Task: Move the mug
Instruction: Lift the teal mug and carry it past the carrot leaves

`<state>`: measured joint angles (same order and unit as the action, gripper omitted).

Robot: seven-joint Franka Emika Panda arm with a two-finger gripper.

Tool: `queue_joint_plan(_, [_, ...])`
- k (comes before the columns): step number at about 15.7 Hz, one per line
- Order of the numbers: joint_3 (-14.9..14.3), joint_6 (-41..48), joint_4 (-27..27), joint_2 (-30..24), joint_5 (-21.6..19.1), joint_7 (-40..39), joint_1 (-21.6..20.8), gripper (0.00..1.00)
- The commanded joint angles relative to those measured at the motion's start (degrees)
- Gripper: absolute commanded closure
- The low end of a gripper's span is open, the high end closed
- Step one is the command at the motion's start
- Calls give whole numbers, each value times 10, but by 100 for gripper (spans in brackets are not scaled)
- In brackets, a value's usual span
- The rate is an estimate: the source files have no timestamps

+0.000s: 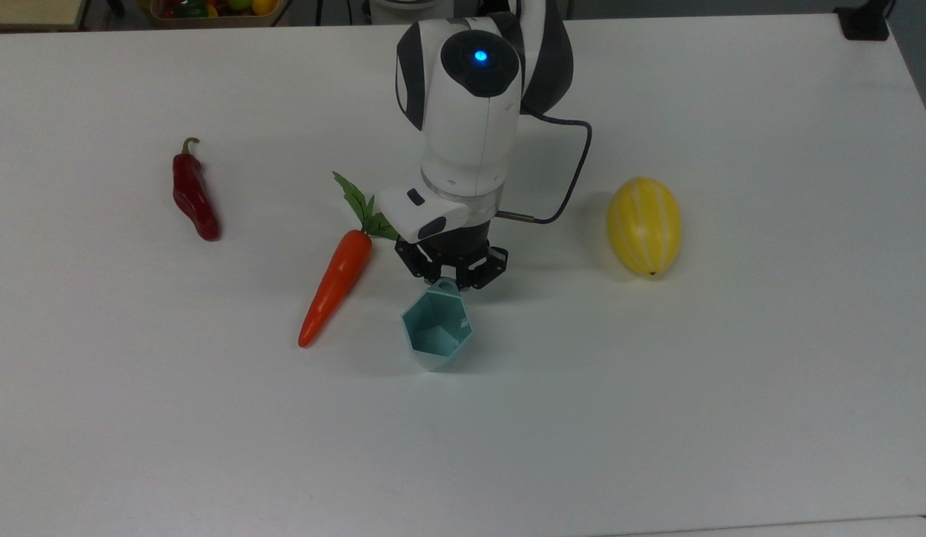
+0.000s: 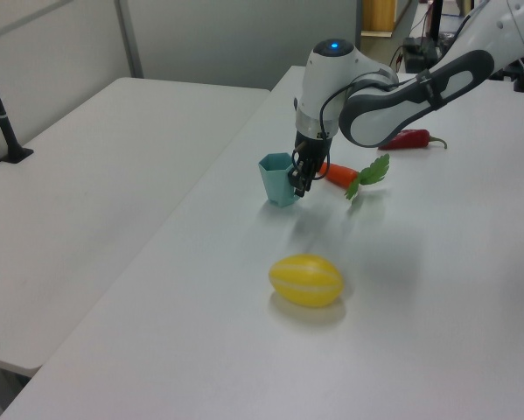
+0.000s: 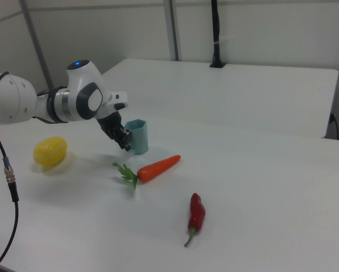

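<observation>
Top view is showing the gripper (image 1: 454, 277) pointing down at the table (image 1: 731, 373), with its fingertips sitting right at the handle of the mug (image 1: 436, 337), on the side of the mug nearest the arm. Whether the fingers are pinching that handle or merely standing around it I cannot tell, since the dark linkage is hiding the tips. From the jaws, the mug is lying toward the bottom of the top view, its open mouth facing up at the camera and its faceted body tapering down to the base, so it is standing roughly upright with its long axis close to vertical, perhaps leaning a little. The handle is pointing back toward the gripper, which I judge to be the relation the coming move is turning on: any drag or lift is going to act at the handle, so the mug could tip or swing. In the left view the gripper (image 2: 302, 179) is touching the mug (image 2: 278, 179) on the left view's right side. Further out, the carrot (image 1: 337, 286) is lying just beside the mug on the top view's left, the red chilli (image 1: 194, 194) well apart beyond it, and the yellow melon (image 1: 645, 225) well apart on the top view's right.
</observation>
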<state>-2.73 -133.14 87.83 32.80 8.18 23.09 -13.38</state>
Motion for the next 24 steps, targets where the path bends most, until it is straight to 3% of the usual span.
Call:
queue_joint_plan(1, [-2,-7,13,-33,11,12,0,100])
queue_joint_plan(9, [1,71,23,-141,0,12,29,100])
queue_joint_plan(11, [11,106,30,-176,-24,0,46,100])
queue_joint_plan(15, [11,177,87,-264,-70,-110,60,100])
queue_joint_plan(18, [11,234,125,-314,-82,-178,71,100])
queue_joint_plan(24, [5,300,256,-405,-86,-312,87,100])
